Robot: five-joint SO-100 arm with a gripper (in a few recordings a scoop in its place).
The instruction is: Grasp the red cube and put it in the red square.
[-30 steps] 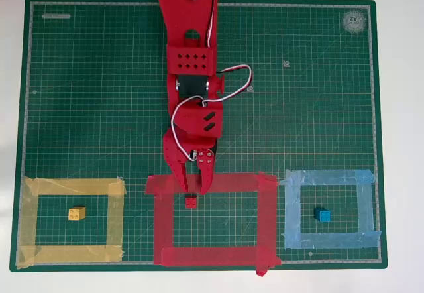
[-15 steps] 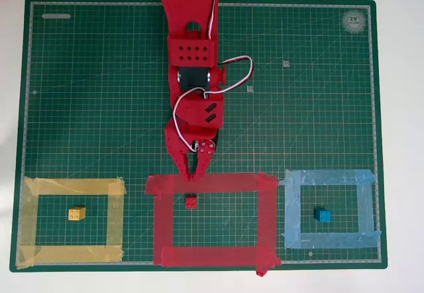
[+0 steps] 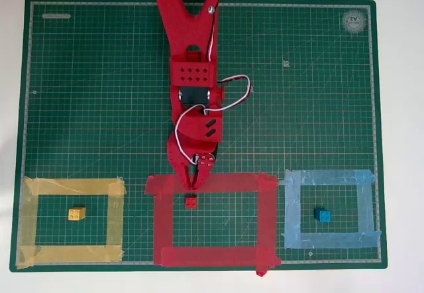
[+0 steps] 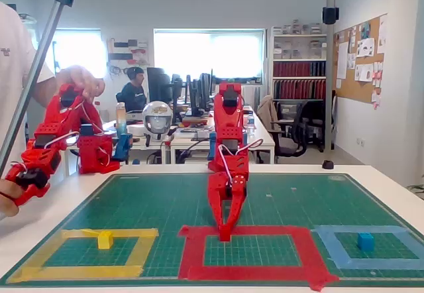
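The red cube [image 3: 191, 202] already lies inside the red square [image 3: 267, 220], just within its far strip, so the placing looks done; what is left, by my judgement, is pulling the arm clear. The hand [image 3: 194, 185] hangs over that far tape strip, just beside the cube and apart from it, fingers nearly together and grasping nothing. Compared with half a second ago, the hand has dipped slightly nearer the cube again; the cube itself has not moved.
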